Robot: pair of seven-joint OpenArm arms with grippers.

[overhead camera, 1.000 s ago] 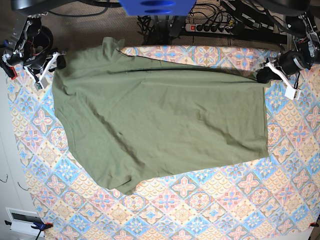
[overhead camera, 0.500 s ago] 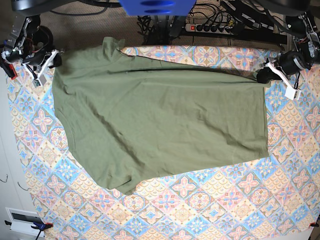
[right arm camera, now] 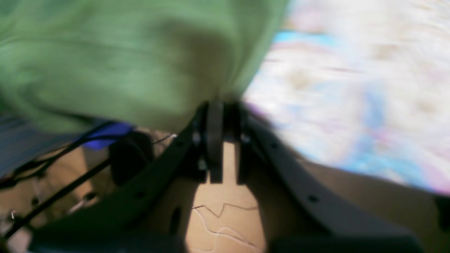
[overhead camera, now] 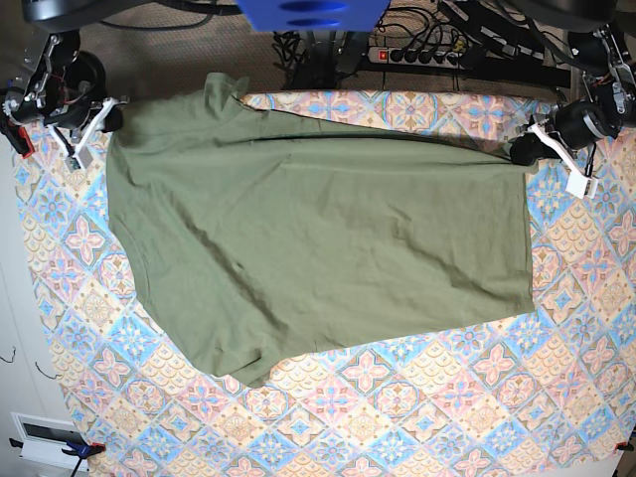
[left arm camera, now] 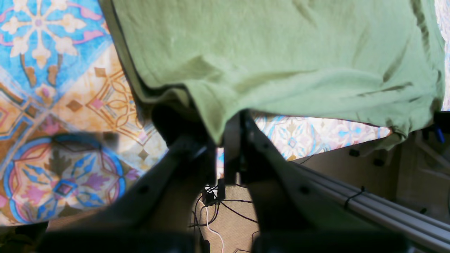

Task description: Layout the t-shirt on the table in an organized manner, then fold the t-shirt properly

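Olive-green t-shirt [overhead camera: 318, 248], plain and unprinted across all I can see of it; in my left wrist view it reads a lighter yellow-green [left arm camera: 281, 52]. Tablecloth on the table [overhead camera: 417, 417]: diamond tiles in pastel blue, pink and cream, each carrying a floral motif, with orange-brown linework on the cream tiles. My fingers [left arm camera: 253, 140] are dark grey to black in the wrist views; from the base view my right gripper [overhead camera: 97, 124] and my left gripper [overhead camera: 542, 139] show white outer parts against black bodies. A vivid blue housing [overhead camera: 313, 15] sits at the top edge.
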